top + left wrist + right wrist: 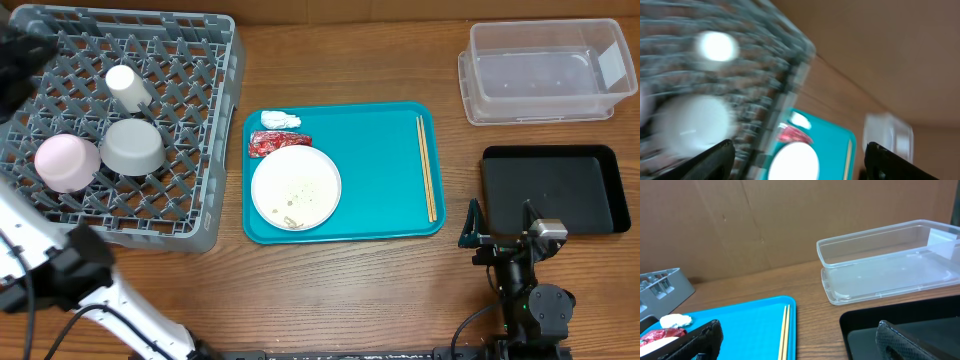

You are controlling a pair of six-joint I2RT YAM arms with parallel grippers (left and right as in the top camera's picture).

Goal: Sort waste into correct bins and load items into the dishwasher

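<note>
My right end effector (pixel 500 222) stands wide open and empty, low over the tabletop (pixel 350 300), at the 8 o'clock corner of the black tray (pixel 550 190). At 12 o'clock from that tray is the clear tub (pixel 540 112); the two bins are near each other but apart.

My left end effector (pixel 18 58) hangs over the 10 o'clock corner of the grey dish rack (pixel 225 120). Its wrist view is blurred but shows the fingers (pixel 705 160) spread wide with nothing between them.

In the rack, the white cup (pixel 127 86) stands upside down at 12 o'clock from the grey-blue bowl (pixel 132 146). The pink bowl (pixel 67 162) sits just beside that bowl at 8 o'clock.

The teal tray (pixel 380 130) lies at 3 o'clock from the rack, mid-tabletop. On its 8 o'clock part rests the white plate (pixel 295 187), with rice-like scraps (pixel 290 218) near its 6 o'clock rim. The red wrapper (pixel 278 142) touches the plate's 11 o'clock rim, and the crumpled tissue (pixel 280 120) lies just past it at 12 o'clock. The chopsticks (pixel 426 168) lie side by side along the tray's 3 o'clock edge, running from 12 to 6.
</note>
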